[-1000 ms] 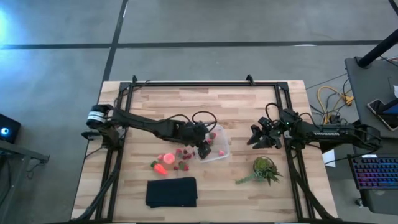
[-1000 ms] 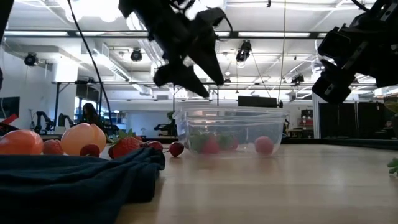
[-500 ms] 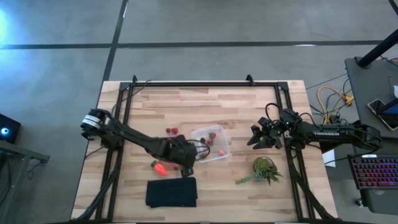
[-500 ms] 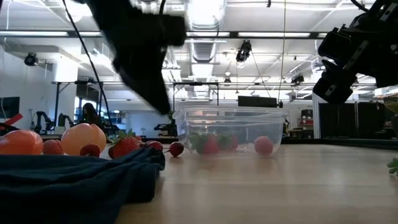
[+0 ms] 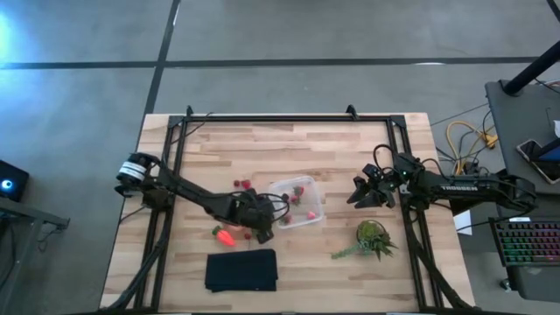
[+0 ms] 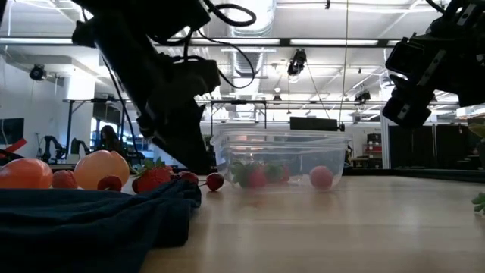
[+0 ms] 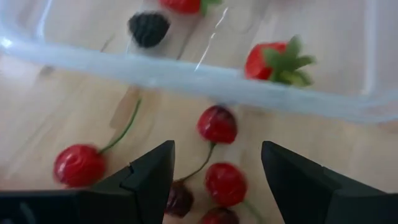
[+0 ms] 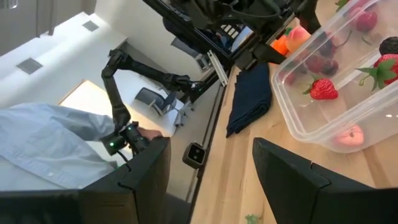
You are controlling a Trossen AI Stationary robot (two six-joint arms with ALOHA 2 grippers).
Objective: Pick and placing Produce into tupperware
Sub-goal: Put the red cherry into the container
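Left pincer: apart, low over cherries beside tupperware
Right pincer: apart, empty, 3 o'clock of tupperware
Tabletop: wood, 12 o'clock half bare
Room: workshop

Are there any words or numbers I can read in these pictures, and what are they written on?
"TROSSEN": white letters on the dark right arm, seen from above; small, only just readable.
No words or numbers show on the clear plastic square container, the dark folded cloth or the light wooden table.
Signs in the room behind the table are too blurred to read.
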